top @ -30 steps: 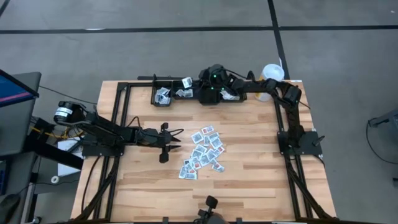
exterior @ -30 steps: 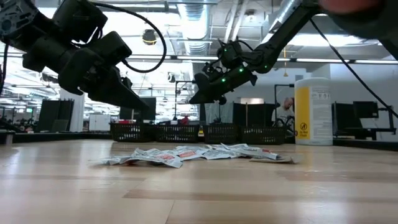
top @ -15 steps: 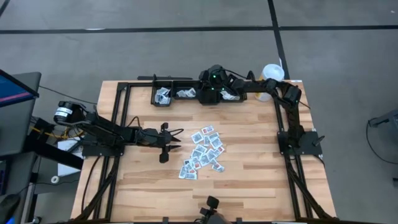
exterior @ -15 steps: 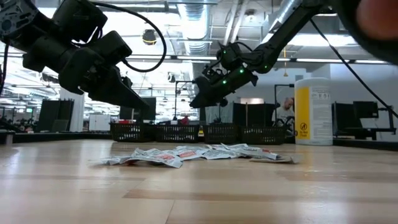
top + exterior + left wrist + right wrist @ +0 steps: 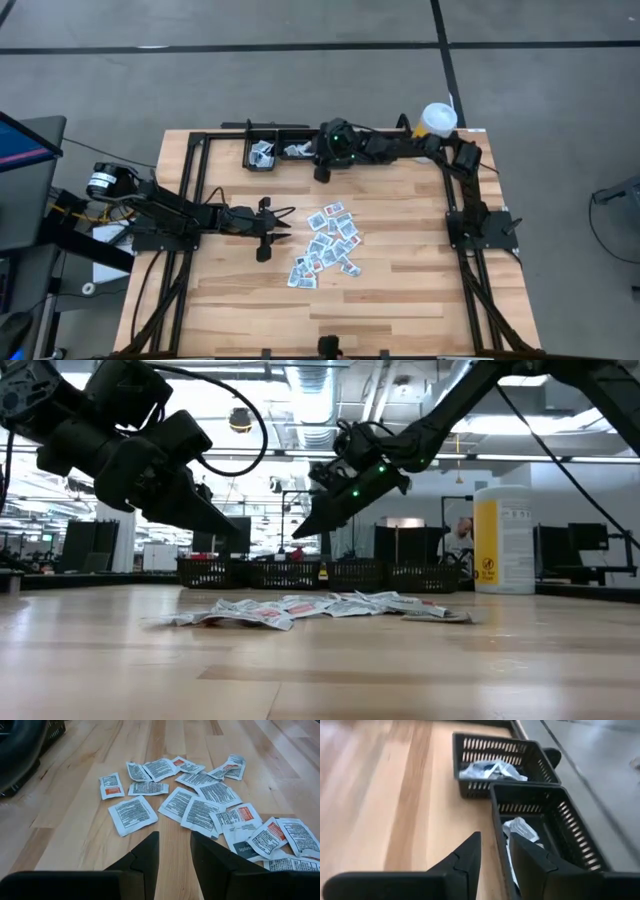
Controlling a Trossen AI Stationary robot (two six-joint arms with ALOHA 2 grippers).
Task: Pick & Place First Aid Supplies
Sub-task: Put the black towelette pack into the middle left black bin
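- Flat, crinkled paper packets (image 5: pixel 326 243) lie heaped on the pale wood-grain table (image 5: pixel 400 280).
- Left gripper (image 5: pixel 272 226) beside the heap, fingers spread, empty.
- Right gripper (image 5: pixel 322 172) by slotted black plastic baskets (image 5: pixel 520 755), fingers apart, empty.

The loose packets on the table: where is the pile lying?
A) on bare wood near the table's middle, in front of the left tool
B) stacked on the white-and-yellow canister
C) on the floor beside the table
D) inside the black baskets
A: the high view shows the packets spread on the wooden table just ahead of the left tool, apart from the baskets at the far edge.
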